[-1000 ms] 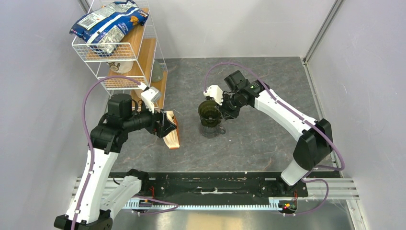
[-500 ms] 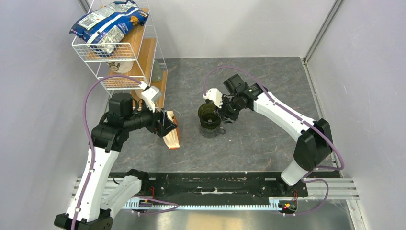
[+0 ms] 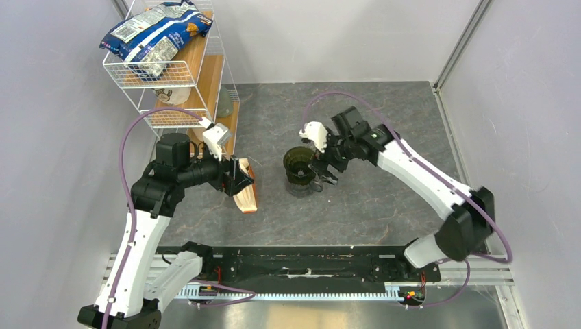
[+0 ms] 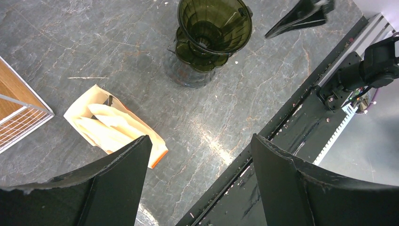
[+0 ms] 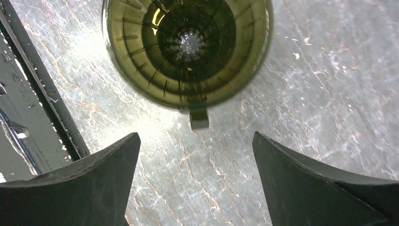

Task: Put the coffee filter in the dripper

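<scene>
The dark olive dripper (image 3: 299, 163) stands on a clear glass cup (image 3: 306, 186) mid-table; the right wrist view shows its ribbed inside (image 5: 188, 47) holding nothing. My right gripper (image 3: 329, 171) (image 5: 196, 135) is open just right of it, and the dripper's small handle (image 5: 198, 117) lies just ahead of the gap between the jaws. No loose coffee filter shows; pale filter papers (image 4: 106, 129) lie in the mouth of the tan, orange-edged packet (image 3: 248, 197). My left gripper (image 3: 241, 179) (image 4: 201, 139) hangs open above that packet, holding nothing.
A white wire rack with wooden shelves (image 3: 188, 75) stands at the back left, with a blue bag (image 3: 154, 31) on top; its corner shows in the left wrist view (image 4: 19, 113). A black rail (image 3: 308, 260) runs along the near edge. Grey walls close in both sides.
My right gripper has opened, let go of the dripper and stayed close beside it. The left arm and the packet have not moved.
</scene>
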Robot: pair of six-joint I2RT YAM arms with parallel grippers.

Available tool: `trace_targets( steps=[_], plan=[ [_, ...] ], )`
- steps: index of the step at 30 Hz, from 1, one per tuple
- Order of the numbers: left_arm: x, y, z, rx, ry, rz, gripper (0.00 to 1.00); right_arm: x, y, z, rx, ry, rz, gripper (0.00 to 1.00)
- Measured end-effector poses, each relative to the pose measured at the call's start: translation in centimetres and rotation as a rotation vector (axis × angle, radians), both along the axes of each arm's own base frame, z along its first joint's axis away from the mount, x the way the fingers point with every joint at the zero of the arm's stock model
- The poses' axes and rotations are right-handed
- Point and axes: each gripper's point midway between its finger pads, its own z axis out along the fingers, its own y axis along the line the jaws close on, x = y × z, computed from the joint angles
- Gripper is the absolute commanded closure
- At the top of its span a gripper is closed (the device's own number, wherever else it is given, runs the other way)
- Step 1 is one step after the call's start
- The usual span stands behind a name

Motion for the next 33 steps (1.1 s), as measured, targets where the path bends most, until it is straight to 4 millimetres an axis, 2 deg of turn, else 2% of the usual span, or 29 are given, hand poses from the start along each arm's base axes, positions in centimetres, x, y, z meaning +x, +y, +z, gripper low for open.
trace_targets(
  steps=[2,6,10,15,19,25,33],
  plan=[
    [0.0,0.0,0.0,0.0,-0.001,0.0,0.15,-0.3,-0.7,1.2,0.041,-0.036,-0.025,0.05],
    [-0.2,0.0,-0.1,-0.002,-0.006,0.0,0.15,-1.1,-3.0,2.9,0.158,-0.104,-0.096,0.16],
    [-0.5,0.1,-0.5,-0.005,-0.004,0.001,0.15,-2.0,-4.9,2.1,0.252,-0.165,-0.144,0.28],
    [-0.1,-0.1,-0.6,-0.013,-0.001,0.006,0.15,-4.0,-4.4,-3.1,0.337,-0.172,-0.103,0.34],
    [0.3,-0.2,-0.7,-0.013,0.003,0.005,0.15,-4.0,-3.6,-6.0,0.373,-0.155,-0.096,0.38],
    [0.4,-0.2,-0.8,-0.011,0.008,0.005,0.15,-1.9,-2.0,-6.3,0.432,-0.211,-0.075,0.4],
    [0.4,-0.2,-0.9,-0.009,0.01,0.007,0.15,-1.5,-0.2,-6.5,0.478,-0.221,-0.013,0.44]
  ],
)
